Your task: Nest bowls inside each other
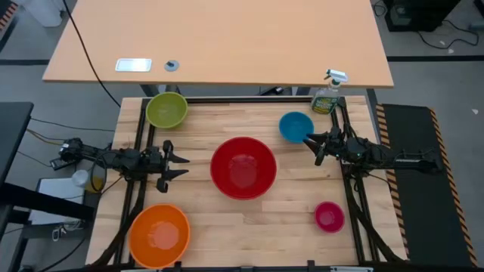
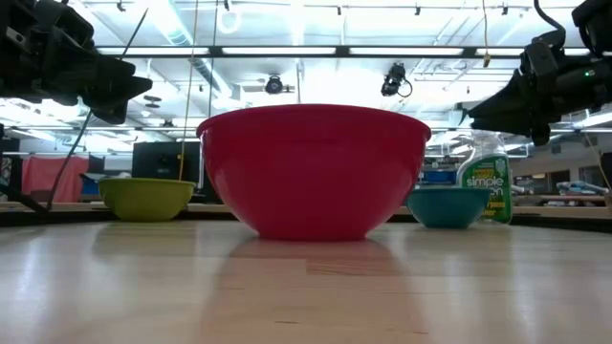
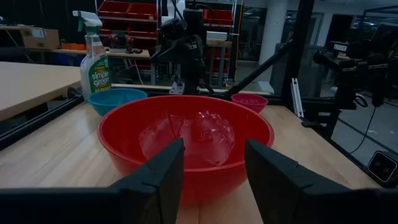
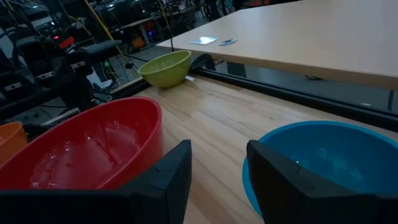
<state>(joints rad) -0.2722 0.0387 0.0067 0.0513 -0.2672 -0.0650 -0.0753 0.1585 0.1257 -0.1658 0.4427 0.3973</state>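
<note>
Five bowls stand apart, each on its base on the wooden table. The red bowl (image 1: 243, 167) is in the middle, the orange bowl (image 1: 159, 234) near left, the yellow-green bowl (image 1: 166, 110) far left, the blue bowl (image 1: 296, 126) far right, the pink bowl (image 1: 329, 217) near right. My left gripper (image 1: 184, 162) hovers open at the left, level, pointing at the red bowl (image 3: 186, 146). My right gripper (image 1: 311, 145) hovers open at the right, just beside the blue bowl (image 4: 323, 165), touching nothing.
A green spray bottle (image 1: 327, 97) stands at the far right corner, just behind the blue bowl. A larger tan table (image 1: 227, 38) lies beyond the far edge. Black frame rails (image 1: 144, 136) run along both sides. Bare wood lies between the bowls.
</note>
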